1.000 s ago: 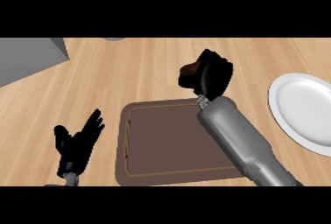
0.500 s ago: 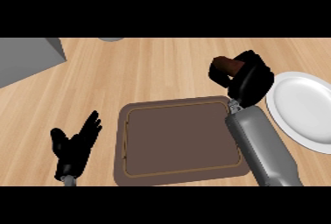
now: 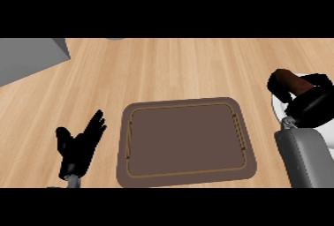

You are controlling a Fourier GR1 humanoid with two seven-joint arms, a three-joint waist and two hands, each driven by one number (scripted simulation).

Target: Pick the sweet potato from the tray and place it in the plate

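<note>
Brown and rounded at its upper end, the sweet potato [image 3: 289, 80] sits in your right hand [image 3: 312, 102], whose black fingers curl round its lower part so that only the upper portion shows. You see the hand and its load at the right edge of the head view, over the plate [image 3: 280, 105]; of that white plate parts show to the left of the hand, between its fingers and below it beside the forearm, the remainder being covered by the hand and the grey forearm [image 3: 306, 159] that rises from the lower right. Whether the sweet potato touches the plate or is held above it, you cannot tell from this view. Your tray [image 3: 187, 174], dark brown with rounded corners and a thin lighter line tracing its inner border, lies in the middle of the light wooden tabletop [image 3: 176, 66], and nothing lies in it. It sits just beside the plate, its right edge close to the right forearm. Your left hand [image 3: 78, 143] rests open at the lower left, fingers straight and pointing up and to the right, thumb spread apart, to the left of the tray and not touching it. A grey block [image 3: 29, 57] fills the upper left corner, well apart from the tray and both hands.
</note>
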